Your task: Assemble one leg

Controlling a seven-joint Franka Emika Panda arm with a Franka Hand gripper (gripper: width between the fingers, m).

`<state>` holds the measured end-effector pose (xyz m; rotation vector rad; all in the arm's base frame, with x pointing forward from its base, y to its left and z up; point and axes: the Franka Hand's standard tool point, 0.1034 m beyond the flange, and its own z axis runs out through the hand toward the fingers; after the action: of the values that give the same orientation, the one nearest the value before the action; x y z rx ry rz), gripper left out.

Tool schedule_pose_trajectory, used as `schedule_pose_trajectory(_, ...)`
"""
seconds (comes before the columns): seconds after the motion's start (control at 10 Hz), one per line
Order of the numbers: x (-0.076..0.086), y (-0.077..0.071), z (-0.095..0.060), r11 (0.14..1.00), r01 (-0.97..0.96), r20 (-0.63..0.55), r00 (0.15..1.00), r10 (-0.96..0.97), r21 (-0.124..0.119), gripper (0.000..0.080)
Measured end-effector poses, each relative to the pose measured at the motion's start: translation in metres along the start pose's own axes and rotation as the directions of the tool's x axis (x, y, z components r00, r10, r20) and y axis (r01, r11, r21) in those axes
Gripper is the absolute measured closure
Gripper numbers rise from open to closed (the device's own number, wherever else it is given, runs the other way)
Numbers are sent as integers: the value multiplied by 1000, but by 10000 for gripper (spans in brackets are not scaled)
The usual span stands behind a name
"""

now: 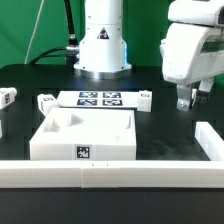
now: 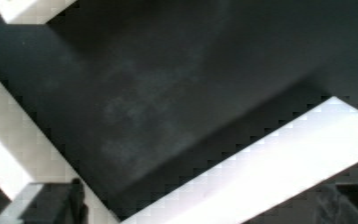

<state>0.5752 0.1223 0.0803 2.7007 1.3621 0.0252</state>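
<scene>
— Status of the hand?

— From where I stand, the hand (image 1: pixel 192 100) hangs over the black counter (image 1: pixel 160 125) and carries nothing. In the wrist view its fingers (image 2: pixel 43 205) are spread wide. Only bare counter and a stretch of white rail (image 2: pixel 282 150) show beneath the gap.

— Location of the leg?

— The leg (image 1: pixel 146 97) lies on the counter, lower than the hand and off to the exterior view's left of it. It is clear of the fingers and untouched, and it sits just beside the near end of the marker board (image 1: pixel 100 98).

— Other items noted?

— A second leg (image 1: pixel 47 101) lies farther from the hand in the same direction, past the board's far end. A third leg (image 1: pixel 8 97) lies at the picture's edge, farthest from the hand. The large white panel (image 1: pixel 85 135) rests flat on the counter, well apart from the hand, to the exterior view's left and nearer the camera. A front rail (image 1: pixel 110 172) borders the counter in the foreground. A side rail (image 1: pixel 213 140) lies below the hand, to the exterior view's right.
</scene>
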Motion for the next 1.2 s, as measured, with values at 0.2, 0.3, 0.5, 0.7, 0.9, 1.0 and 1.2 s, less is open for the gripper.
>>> schedule_pose_trajectory(0.2,0,0,0,1000,0,0,1000,0,0,150)
schedule_pose_trajectory(0.3,0,0,0,1000,0,0,1000,0,0,150)
schedule_pose_trajectory(0.5,0,0,0,1000,-1,0,1000,1,1,150)
schedule_pose_trajectory(0.7,0,0,0,1000,-1,0,1000,1,1,150)
schedule_pose_trajectory(0.9,-10,0,-3,995,100,4,995,-100,3,150)
schedule_pose_trajectory(1.0,-23,-5,2,991,136,4,991,-136,11,150)
schedule_pose_trajectory(1.2,-46,-9,12,967,255,8,967,-255,29,150)
